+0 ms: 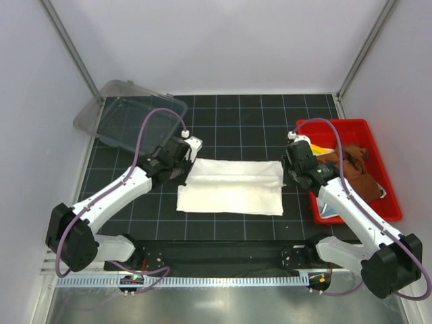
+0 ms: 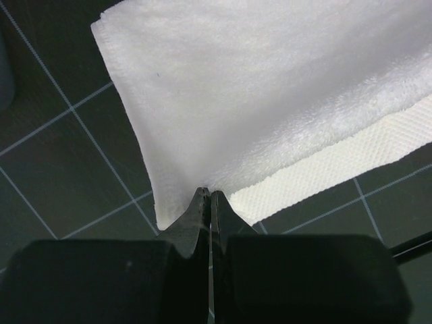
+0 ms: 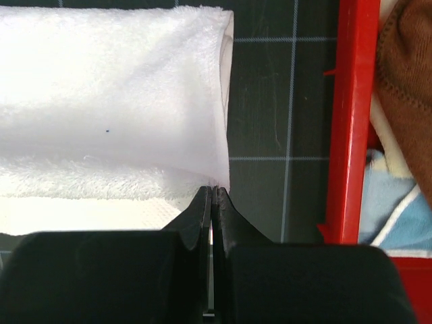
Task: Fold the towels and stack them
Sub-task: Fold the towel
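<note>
With jaws pressed fully together, the left gripper [image 2: 210, 194] and right gripper [image 3: 211, 190] each touch one end of the large cream-white terry towel [image 1: 233, 189]. It lies partly folded on the dark gridded mat [image 1: 250, 121], beside the red plastic bin [image 3: 347, 121] holding a rust-brown cloth [image 3: 405, 81].

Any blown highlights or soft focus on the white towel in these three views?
Top external: even light, white towel keeps its fold lines. Left wrist: upper towel washes out, weave sharp near the left gripper, whose housing is dark and soft. Right wrist: towel mostly flat white above the right gripper; red bin wall in focus.
</note>
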Robot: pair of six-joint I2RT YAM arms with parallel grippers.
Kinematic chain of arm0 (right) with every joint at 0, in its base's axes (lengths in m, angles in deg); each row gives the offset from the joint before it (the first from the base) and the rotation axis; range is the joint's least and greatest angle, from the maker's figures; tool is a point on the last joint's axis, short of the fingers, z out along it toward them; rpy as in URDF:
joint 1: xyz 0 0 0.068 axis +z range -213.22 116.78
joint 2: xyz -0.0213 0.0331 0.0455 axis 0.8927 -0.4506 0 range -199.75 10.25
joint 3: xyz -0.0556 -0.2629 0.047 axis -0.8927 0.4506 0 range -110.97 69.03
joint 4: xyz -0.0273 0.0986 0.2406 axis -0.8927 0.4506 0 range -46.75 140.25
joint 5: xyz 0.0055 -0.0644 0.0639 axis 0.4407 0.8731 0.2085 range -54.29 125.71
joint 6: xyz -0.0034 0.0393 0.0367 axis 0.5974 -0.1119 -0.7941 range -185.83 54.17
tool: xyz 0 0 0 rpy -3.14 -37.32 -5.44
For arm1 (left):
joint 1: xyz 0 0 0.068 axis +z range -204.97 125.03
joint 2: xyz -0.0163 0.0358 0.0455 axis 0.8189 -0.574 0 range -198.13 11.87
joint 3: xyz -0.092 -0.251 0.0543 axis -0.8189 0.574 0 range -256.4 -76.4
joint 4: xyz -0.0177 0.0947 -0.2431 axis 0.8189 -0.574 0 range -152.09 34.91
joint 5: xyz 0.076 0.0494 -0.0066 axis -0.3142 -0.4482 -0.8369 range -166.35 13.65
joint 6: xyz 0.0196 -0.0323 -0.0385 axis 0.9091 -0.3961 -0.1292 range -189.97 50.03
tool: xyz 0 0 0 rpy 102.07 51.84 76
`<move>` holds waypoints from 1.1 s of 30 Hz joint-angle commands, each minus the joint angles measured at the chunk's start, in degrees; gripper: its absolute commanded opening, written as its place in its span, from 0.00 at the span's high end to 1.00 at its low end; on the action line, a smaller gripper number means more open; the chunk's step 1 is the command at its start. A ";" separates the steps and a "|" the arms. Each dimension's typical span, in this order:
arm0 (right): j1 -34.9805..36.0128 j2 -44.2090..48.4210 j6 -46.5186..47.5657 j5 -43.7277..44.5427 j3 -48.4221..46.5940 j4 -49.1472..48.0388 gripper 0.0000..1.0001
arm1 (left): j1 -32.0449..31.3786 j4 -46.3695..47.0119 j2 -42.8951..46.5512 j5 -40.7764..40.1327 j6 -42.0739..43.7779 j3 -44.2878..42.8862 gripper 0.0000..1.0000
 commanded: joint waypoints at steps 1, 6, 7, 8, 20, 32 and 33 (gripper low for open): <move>0.52 1.69 -5.21 4.59 -0.73 5.12 0.99 | -0.38 -2.54 3.00 -0.34 -2.83 0.16 1.00; 1.05 2.48 -8.12 4.78 0.15 6.64 0.99 | -1.25 -4.29 4.31 1.34 -5.30 1.74 1.00; 1.14 2.39 -8.39 5.04 -0.03 7.16 0.99 | -1.26 -4.64 4.14 1.60 -5.65 2.10 1.00; 1.14 2.30 -9.00 6.27 -0.20 7.60 0.99 | -1.34 -4.82 4.05 1.87 -6.17 2.36 1.00; 1.14 0.01 -16.91 8.91 0.15 10.24 0.93 | -2.57 -5.26 0.63 7.49 -8.90 4.21 1.00; 1.14 3.36 -20.17 2.77 -7.06 14.12 0.61 | -2.75 -11.43 6.95 -0.43 -15.31 -5.37 0.52; 1.14 1.96 -20.95 2.24 -6.71 12.20 0.61 | -2.75 -11.50 6.69 0.54 -16.19 -5.55 0.50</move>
